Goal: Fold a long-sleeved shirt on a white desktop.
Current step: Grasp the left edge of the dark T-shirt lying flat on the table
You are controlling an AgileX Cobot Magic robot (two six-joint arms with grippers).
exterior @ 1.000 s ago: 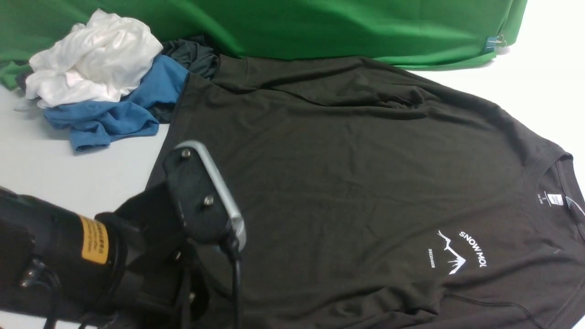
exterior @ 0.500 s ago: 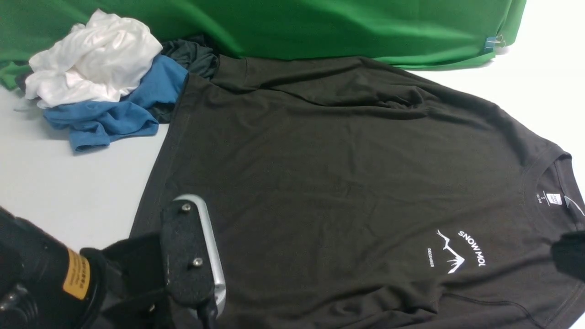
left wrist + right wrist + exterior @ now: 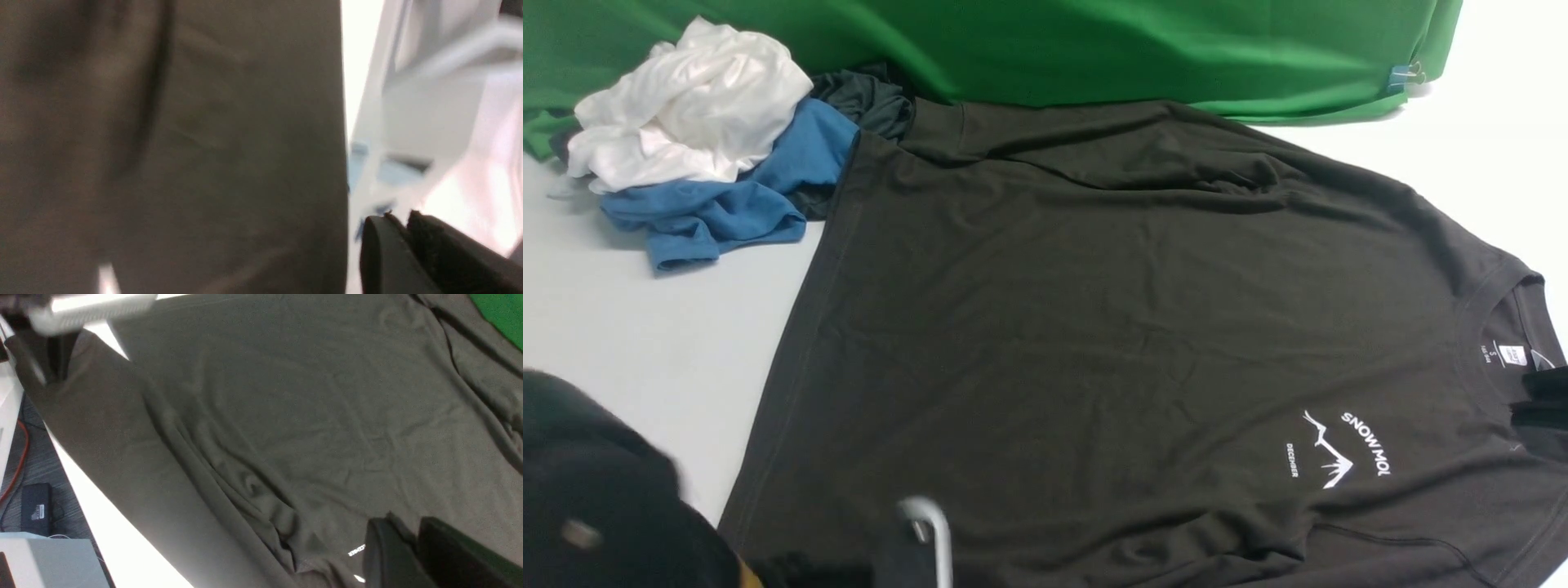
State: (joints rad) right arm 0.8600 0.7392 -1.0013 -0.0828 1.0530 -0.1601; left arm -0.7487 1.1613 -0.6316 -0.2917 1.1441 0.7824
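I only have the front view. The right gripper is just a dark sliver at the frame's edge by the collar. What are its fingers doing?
Observer: In the right wrist view, the right gripper has its fingers close together, with the tips well above the long-sleeved shirt beside the white lettering. I cannot confirm a grip.
Operator: And the left one? I see only the arm's bulk.
Observer: The left gripper shows a slim gap with nothing visible between the fingers. Its tips are just off the cloth's edge.
Operator: Is there anything below my frame?
Observer: What looks like a sleeve lies stretched along the near edge of the white desktop.
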